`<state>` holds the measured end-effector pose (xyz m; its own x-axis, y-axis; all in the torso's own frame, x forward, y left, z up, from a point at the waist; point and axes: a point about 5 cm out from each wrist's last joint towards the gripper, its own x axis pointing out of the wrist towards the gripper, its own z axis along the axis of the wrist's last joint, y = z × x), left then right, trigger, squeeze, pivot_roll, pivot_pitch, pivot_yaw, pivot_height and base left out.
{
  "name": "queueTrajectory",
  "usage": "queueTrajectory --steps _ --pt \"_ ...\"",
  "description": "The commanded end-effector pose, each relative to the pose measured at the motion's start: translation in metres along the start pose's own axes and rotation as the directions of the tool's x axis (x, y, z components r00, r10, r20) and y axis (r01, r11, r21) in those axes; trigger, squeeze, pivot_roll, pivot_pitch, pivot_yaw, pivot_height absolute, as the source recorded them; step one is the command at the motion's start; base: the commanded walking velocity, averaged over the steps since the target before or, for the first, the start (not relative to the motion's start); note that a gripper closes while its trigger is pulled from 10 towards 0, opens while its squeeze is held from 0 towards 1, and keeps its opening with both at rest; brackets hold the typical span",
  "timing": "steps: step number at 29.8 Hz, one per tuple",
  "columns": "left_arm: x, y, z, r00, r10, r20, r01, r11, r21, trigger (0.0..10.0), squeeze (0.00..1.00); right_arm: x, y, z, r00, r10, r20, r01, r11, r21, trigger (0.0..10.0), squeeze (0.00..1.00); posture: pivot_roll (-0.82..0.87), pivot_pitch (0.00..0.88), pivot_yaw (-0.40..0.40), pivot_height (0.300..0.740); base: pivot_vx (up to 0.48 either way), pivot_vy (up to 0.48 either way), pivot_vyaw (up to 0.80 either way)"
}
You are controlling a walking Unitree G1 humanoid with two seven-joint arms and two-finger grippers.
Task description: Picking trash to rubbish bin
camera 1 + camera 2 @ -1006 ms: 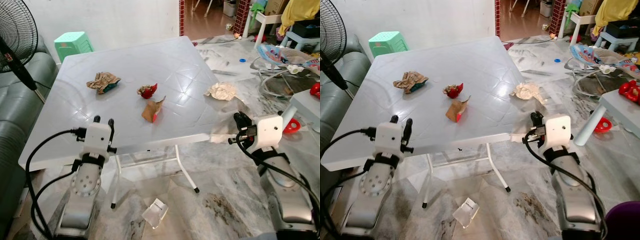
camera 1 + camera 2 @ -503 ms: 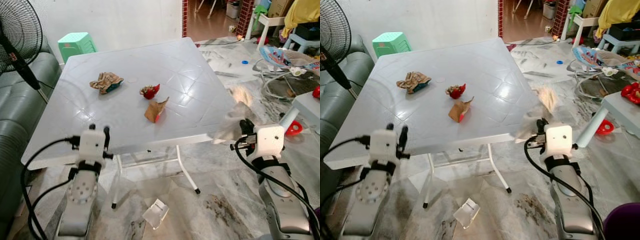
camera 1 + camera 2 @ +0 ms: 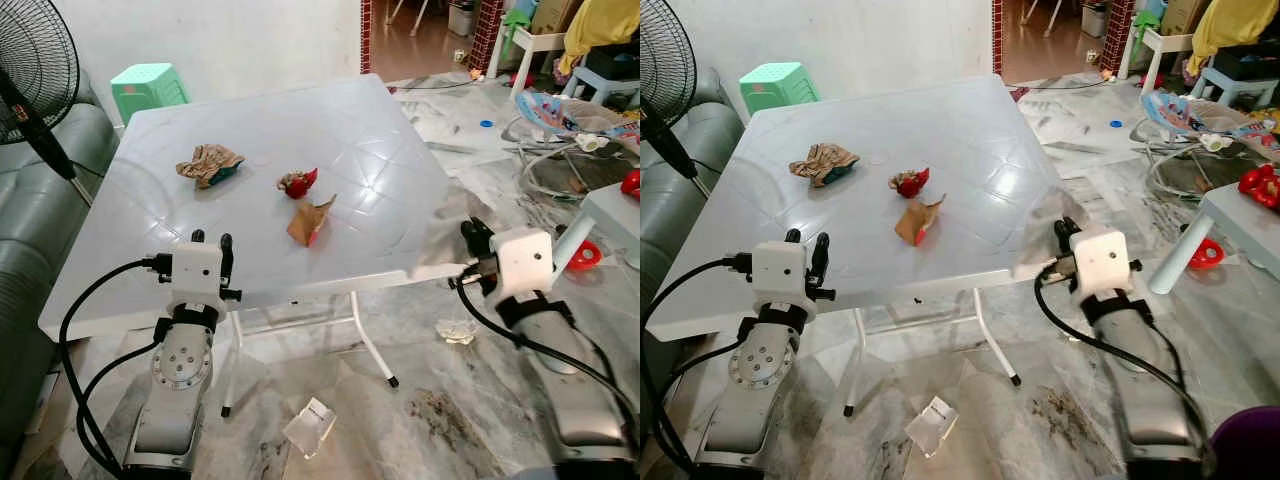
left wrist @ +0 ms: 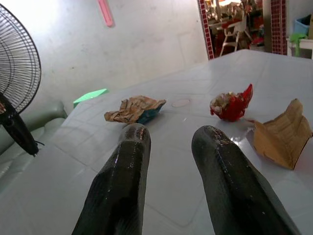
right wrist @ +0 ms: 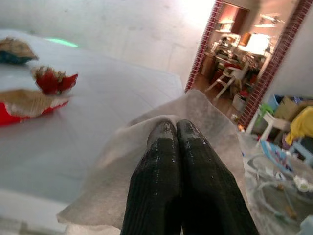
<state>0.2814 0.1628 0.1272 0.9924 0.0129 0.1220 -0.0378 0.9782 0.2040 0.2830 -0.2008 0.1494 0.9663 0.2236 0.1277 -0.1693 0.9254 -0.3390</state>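
Three pieces of trash lie on the white folding table: a brown-and-teal crumpled wrapper, a red wrapper and a brown-and-red packet. My left gripper hovers open at the table's near edge, pointing at them; the left wrist view shows its fingers apart with nothing between. My right gripper is at the table's right front corner, shut on a thin white tissue sheet. A crumpled white paper lies on the floor below it.
A purple bin rim shows at the lower right. A small white packet lies on the floor under the table. A fan and sofa stand left, a green stool behind, toys and a low table right.
The crumpled white paper that was beside the table's right edge now lies on the floor. The right gripper stays shut on the sheet. The camera has shifted slightly.
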Motion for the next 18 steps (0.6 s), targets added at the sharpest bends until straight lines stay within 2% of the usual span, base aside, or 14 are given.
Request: queueTrajectory --steps 1,4,9,10,11,13,14,18 --pt "0.003 0.002 -0.004 1.000 -0.010 -0.022 0.010 1.000 0.003 10.0 0.00 -0.004 -0.023 -0.003 1.000 -0.003 -0.017 0.002 0.999 -0.034 0.0 0.00 -0.05 0.014 0.080 0.740 0.000 0.000 0.00" --pt "0.005 0.000 -0.002 1.000 -0.011 -0.014 0.011 1.000 -0.003 10.0 0.00 -0.002 -0.032 -0.002 1.000 -0.012 -0.018 0.011 0.999 -0.036 0.0 0.00 -0.05 0.014 0.080 0.740 0.000 0.000 0.00" --pt "0.006 0.000 -0.001 1.000 -0.003 -0.014 0.003 1.000 -0.009 10.0 0.00 0.004 -0.027 0.001 1.000 -0.010 -0.003 0.010 1.000 -0.015 0.0 0.00 -0.05 0.012 0.079 0.740 0.000 0.000 0.00" --pt "0.005 -0.001 -0.002 1.000 -0.005 -0.016 0.005 1.000 -0.010 10.0 0.00 0.008 -0.015 0.005 1.000 0.021 0.016 -0.022 1.000 0.018 0.0 0.00 -0.05 0.013 0.090 0.740 0.000 0.000 0.00" --pt "0.005 -0.001 -0.002 1.000 -0.005 -0.016 0.005 1.000 -0.010 10.0 0.00 0.008 -0.015 0.005 1.000 0.021 0.016 -0.022 1.000 0.018 0.0 0.00 -0.05 0.013 0.090 0.740 0.000 0.000 0.00" --pt "0.006 -0.002 0.000 1.000 -0.018 -0.009 0.018 1.000 0.000 10.0 0.00 0.018 0.014 0.013 0.988 0.136 0.069 -0.140 0.989 0.047 0.0 0.00 -0.05 0.015 0.096 0.740 0.000 0.000 0.00" --pt "0.006 -0.002 0.000 1.000 -0.018 -0.009 0.018 1.000 0.000 10.0 0.00 0.018 0.014 0.013 0.988 0.136 0.069 -0.140 0.989 0.047 0.0 0.00 -0.05 0.015 0.096 0.740 0.000 0.000 0.00" --pt "0.013 0.000 0.006 1.000 0.003 0.016 -0.004 1.000 0.007 10.0 0.00 0.030 0.033 0.024 0.979 0.167 0.119 -0.178 0.981 0.084 0.0 0.00 -0.03 0.002 0.070 0.740 0.000 0.000 0.00"
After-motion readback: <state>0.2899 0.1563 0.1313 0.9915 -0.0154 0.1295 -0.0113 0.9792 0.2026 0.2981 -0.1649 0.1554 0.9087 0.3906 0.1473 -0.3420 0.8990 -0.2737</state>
